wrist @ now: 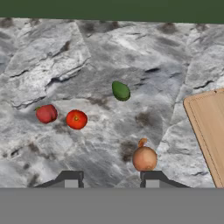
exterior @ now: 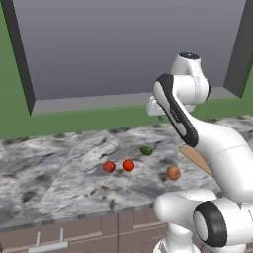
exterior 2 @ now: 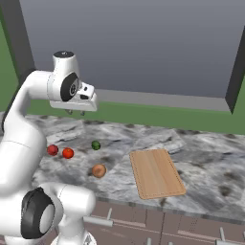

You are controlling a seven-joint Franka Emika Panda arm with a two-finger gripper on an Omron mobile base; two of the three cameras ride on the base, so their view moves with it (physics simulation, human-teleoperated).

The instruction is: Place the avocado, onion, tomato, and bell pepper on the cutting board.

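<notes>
Marble counter (wrist: pixel 131 57): 4 veg loose beside cutting board (wrist: pixel 212 127), gripper (wrist: pixel 111 180) open, empty, above.

Cutting board (wrist: pixel 210 131) cropped at edge

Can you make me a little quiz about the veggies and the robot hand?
1. True or false: the cutting board has a vegetable on it.
2. Which vegetable lies closest to the board: A the avocado, B the onion, C the bell pepper?
3. Fill in: right beside the pepper sits the ___.

Key:
1. False, all four lie on the counter.
2. B.
3. Tomato.

The hand hangs above the counter, holding nothing.
</notes>
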